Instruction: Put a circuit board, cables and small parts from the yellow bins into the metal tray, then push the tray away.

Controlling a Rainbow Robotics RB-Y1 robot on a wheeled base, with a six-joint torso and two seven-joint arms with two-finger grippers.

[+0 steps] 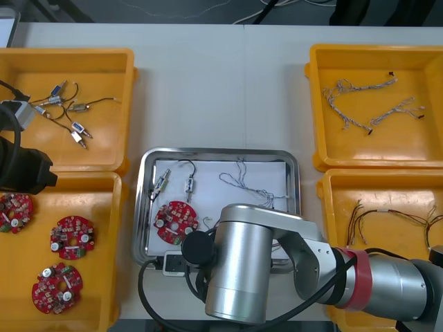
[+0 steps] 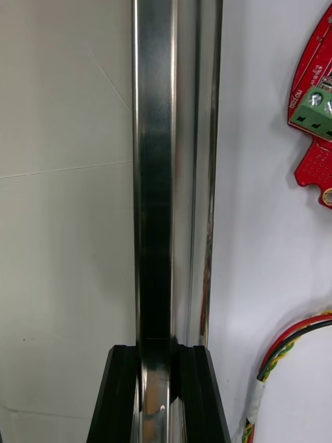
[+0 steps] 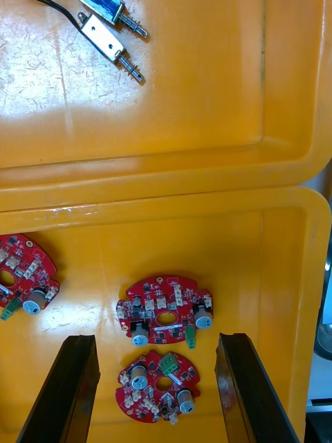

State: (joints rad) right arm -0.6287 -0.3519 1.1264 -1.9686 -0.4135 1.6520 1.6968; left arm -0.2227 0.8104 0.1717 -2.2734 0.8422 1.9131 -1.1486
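Now the right gripper (image 2: 158,360) pinches the near rim of the shiny metal tray (image 2: 155,173); the left gripper (image 3: 158,339), fingers spread, hangs over round red circuit boards (image 3: 164,313).

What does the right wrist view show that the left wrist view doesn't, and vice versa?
Right wrist view: the right pincer shut on the rim of the shiny metal tray, with a red and yellow cable on its white inside. Left wrist view: the open left pincer over three round red circuit boards in a yellow plastic bin, small metal parts in the next bin. Both: black fingers and red boards, counting the tray's board.
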